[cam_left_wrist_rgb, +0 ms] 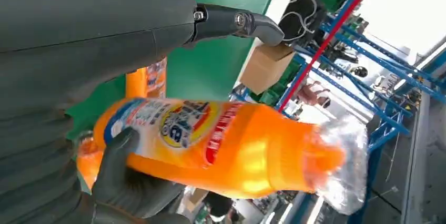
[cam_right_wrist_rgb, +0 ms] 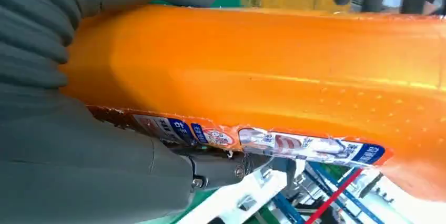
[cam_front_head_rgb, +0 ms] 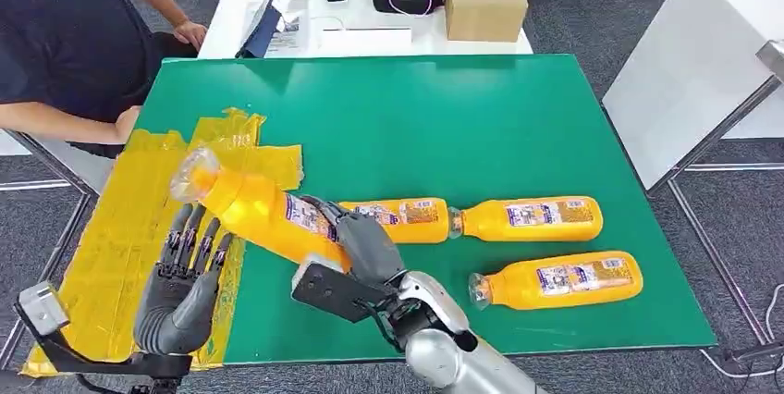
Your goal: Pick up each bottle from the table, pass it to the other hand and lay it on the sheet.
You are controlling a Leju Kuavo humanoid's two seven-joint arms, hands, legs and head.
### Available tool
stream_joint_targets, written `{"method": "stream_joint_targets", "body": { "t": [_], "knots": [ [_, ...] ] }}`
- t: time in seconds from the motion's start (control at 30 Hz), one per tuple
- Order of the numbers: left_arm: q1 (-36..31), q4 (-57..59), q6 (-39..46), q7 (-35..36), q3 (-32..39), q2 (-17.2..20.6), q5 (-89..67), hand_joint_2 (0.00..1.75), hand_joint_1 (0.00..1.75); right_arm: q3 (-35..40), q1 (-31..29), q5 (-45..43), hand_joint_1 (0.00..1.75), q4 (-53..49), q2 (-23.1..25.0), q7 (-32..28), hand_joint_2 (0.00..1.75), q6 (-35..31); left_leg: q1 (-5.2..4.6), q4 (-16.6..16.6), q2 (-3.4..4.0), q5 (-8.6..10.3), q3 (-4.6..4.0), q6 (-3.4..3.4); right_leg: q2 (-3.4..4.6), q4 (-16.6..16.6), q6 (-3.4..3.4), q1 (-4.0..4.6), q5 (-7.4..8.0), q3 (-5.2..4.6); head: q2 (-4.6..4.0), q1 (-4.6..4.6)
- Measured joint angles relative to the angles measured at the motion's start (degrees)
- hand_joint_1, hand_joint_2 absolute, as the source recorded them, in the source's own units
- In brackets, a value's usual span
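Right hand (cam_front_head_rgb: pixel 356 244): wrapped around the lower body of one orange bottle (cam_front_head_rgb: pixel 263 212), thumb on one side and fingers on the other; in the right wrist view the bottle's flank (cam_right_wrist_rgb: pixel 273 71) sits tight against the palm.
Held bottle: lifted off the table and tilted, its clear-wrapped cap end pointing up and away from the right hand, toward the yellow sheet; the base end is in the grip.
Left hand (cam_front_head_rgb: pixel 182 285): holds nothing, palm facing sideways, fingers (cam_front_head_rgb: pixel 194 241) spread and stretched out just beneath the held bottle's neck end; whether they touch it I cannot tell. In the left wrist view the bottle (cam_left_wrist_rgb: pixel 226 148) lies across the front of this hand, a dark finger curling against its label end.
Sheet (cam_front_head_rgb: pixel 111 237): one crumpled yellow plastic sheet, under and beyond the left hand, lying over the table's near corner on that side.
Bottles on table: three, all lying flat beyond and beside the right hand. One (cam_front_head_rgb: pixel 402 220) is just past its fingers, one (cam_front_head_rgb: pixel 529 218) in line with that, cap to base, and one (cam_front_head_rgb: pixel 555 281) nearer the table edge.
Bottles in all: four.
Table (cam_front_head_rgb: pixel 444 126): one green top.
Person (cam_front_head_rgb: pixel 74 33): one, seated at the far corner past the sheet, a forearm resting near its edge.
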Motion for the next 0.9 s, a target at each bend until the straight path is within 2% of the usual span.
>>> {"method": "stream_joint_targets", "body": {
  "t": [0.23,0.5,0.9],
  "knots": [
    [-4.87,1.11,0.11,1.42,-2.9,-1.68,-0.59,1.75,0.0,4.57,-2.53,-5.83,1.75,3.65,2.27,-0.31,1.75,-1.47,-0.01,0.0,0.03,0.01,-0.01,0.01,0.0,0.0,0.0,-0.01,0.02,-0.01,0.0,-0.02],
    [-7.73,2.56,5.2,1.55,-5.29,-2.34,-3.76,1.75,0.0,12.44,-5.96,-9.32,1.75,5.2,4.55,1.07,1.75,-5.75,0.01,0.01,0.04,0.01,-0.02,0.01,0.01,0.0,0.0,0.0,0.01,-0.07,0.0,-0.02],
    [-7.91,3.13,5.83,0.98,-5.64,-2.34,-4.63,1.75,0.0,13.92,-7.27,-9.85,1.75,6.12,4.5,1.16,1.75,-5.95,0.0,0.01,0.05,0.01,-0.04,0.01,0.01,0.0,0.0,0.0,0.01,-0.09,0.0,-0.02]
  ]
}}
